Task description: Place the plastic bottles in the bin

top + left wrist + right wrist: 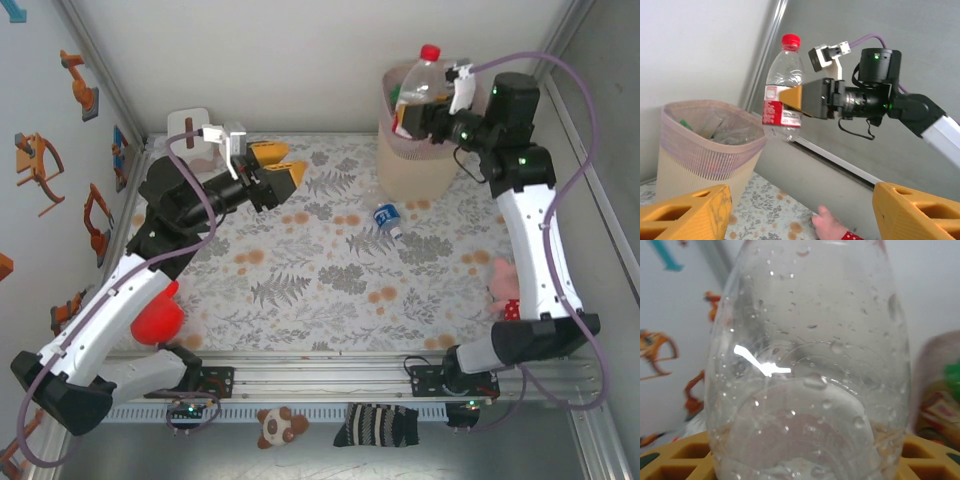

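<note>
From above, the bin stands at the table's 1 o'clock corner. The right end effector is clamped on a red-capped bottle, upright, cap at 12 o'clock, over the bin's mouth as seen from here. The left end effector hangs at about 11 o'clock, fingers spread with nothing between them. A blue-labelled bottle lies on its side on the table, just off the bin's foot at its 7 o'clock.

From the left wrist, the left end effector is wide open and empty – one yellow finger at 8 o'clock, the other at 4 o'clock. Beyond them the right end effector grips the red-capped bottle at its red-and-white label. The bottle sits higher than the bin, toward the rim's 2 o'clock side; whether it is truly over the opening I cannot tell from this angle. Crumpled clear bottles lie inside.

From the right wrist, the clear wet wall of the red-capped bottle fills the middle – the yellow fingers press in on it from 7 and 5 o'clock.
</note>
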